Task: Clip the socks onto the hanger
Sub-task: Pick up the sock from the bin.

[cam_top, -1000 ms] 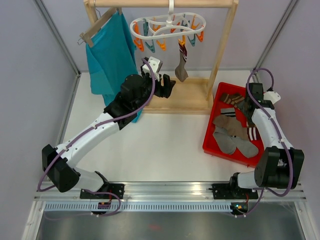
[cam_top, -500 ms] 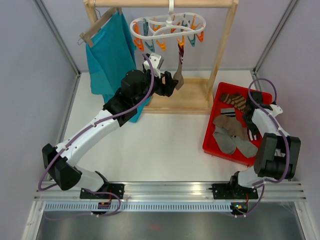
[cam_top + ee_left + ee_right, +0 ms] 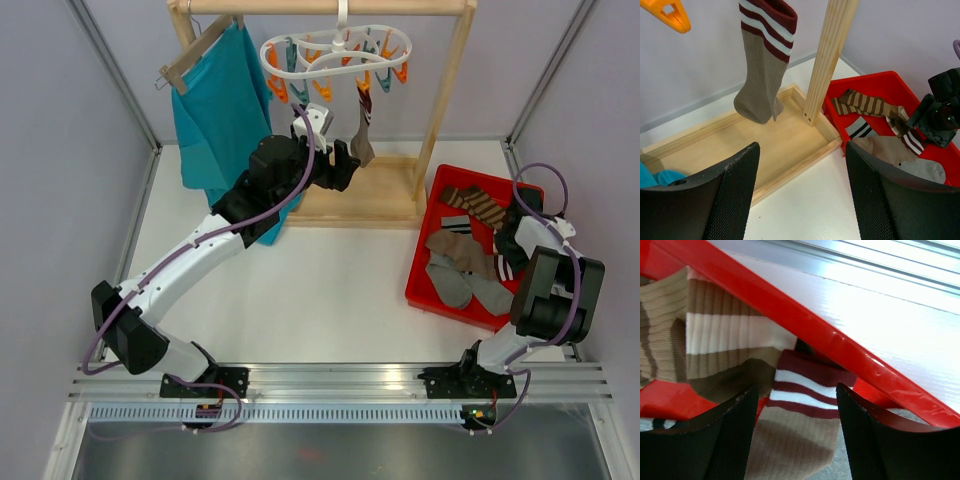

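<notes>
One taupe sock (image 3: 760,75) with a maroon-and-white cuff is already hung from a clip of the white ring hanger (image 3: 268,55), which is hooked on the top bar of the wooden rack (image 3: 445,100). The left gripper (image 3: 801,152) is held in front of the rack base, below that sock, with its jaws apart and nothing between them. The other socks (image 3: 465,260) lie in the red tray (image 3: 418,270), just right of the rack. There the right gripper (image 3: 794,390) is poised, jaws apart, over a maroon-striped cuff (image 3: 805,377) close beside the tray rim. The step in hand is judged to be pickup of the next sock. Descent, closure on that cuff alone, and a lift clear of the rim are required.
</notes>
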